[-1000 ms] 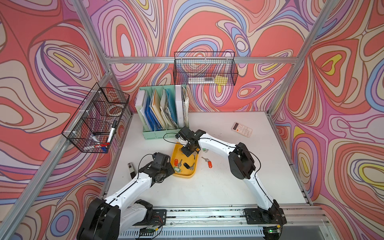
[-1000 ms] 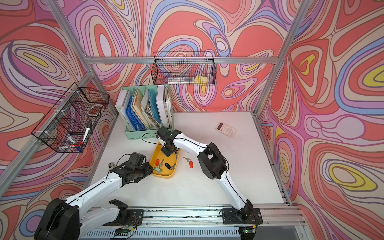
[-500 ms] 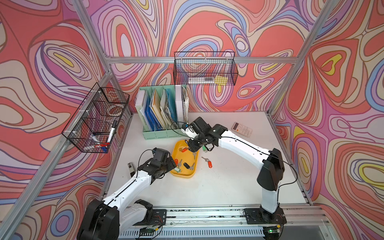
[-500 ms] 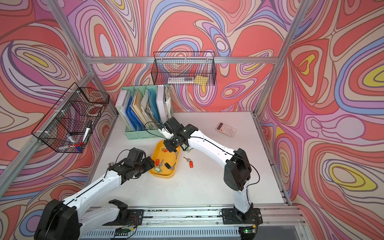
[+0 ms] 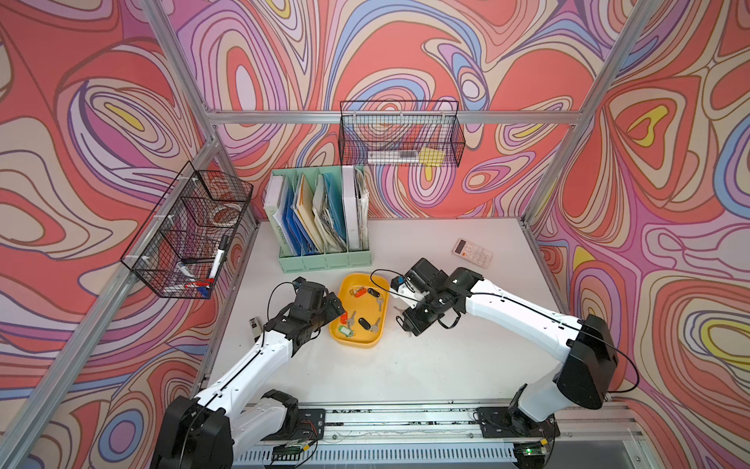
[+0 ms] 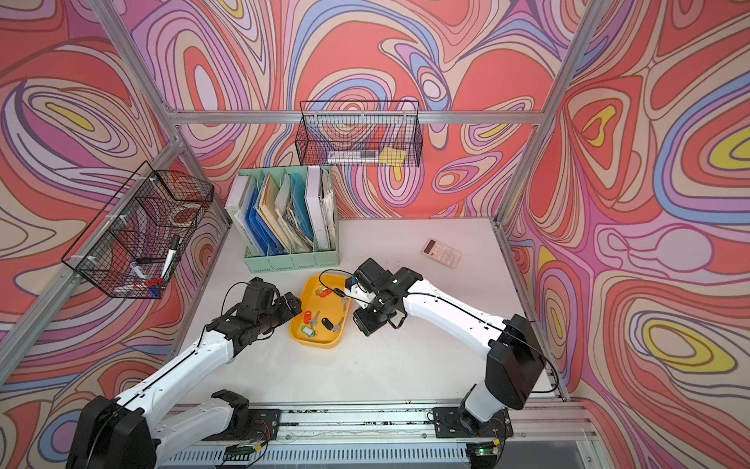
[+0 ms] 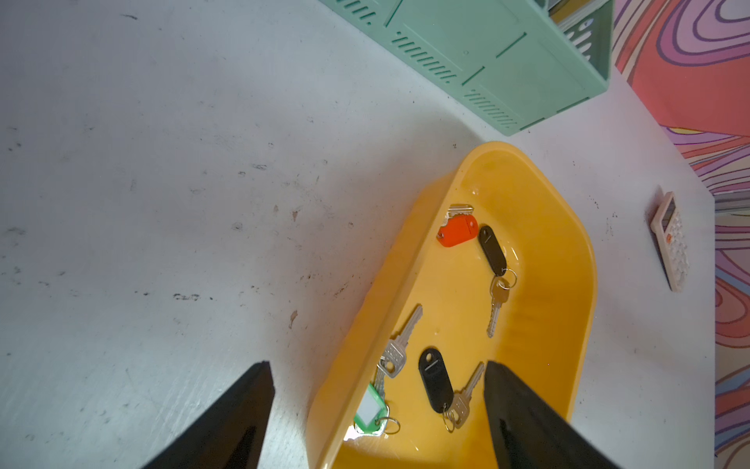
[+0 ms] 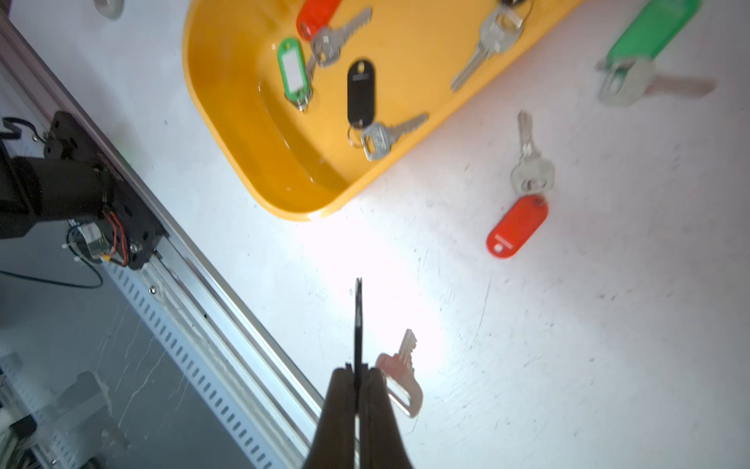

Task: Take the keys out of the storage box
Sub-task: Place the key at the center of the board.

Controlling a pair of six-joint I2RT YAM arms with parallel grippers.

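Note:
The storage box [image 5: 352, 345] is a shallow yellow tray on the white table, also in the wrist views [image 7: 395, 280] [image 8: 259, 162]. Several keys lie in it: two red-tagged sets [image 7: 457, 230], two black-tagged sets [image 7: 435, 379] [image 7: 492, 249] and a green-tagged set [image 7: 370, 410]. My left gripper [image 7: 377, 365] is open, straddling the tray's near-left wall [image 5: 335, 312]. My right gripper [image 8: 357, 371] hangs over the table just right of the tray [image 5: 410, 325]. It is shut on a black tag [image 8: 358, 320] seen edge-on, with its silver key [image 8: 399, 375] dangling beside the fingers.
A red-tagged set [image 8: 517, 225] and a green-tagged one [image 8: 645, 38] lie on the table right of the tray. A mint-green file holder [image 5: 324, 260] stands behind it. Farther off are a white remote [image 5: 473, 252], two wire baskets [image 5: 399, 136] [image 5: 190, 231] and the front rail [image 8: 227, 300].
My right gripper rose out of the tray and moved right over the table, carrying the black-tagged keys. My left gripper's jaws spread wider at the tray's left side.

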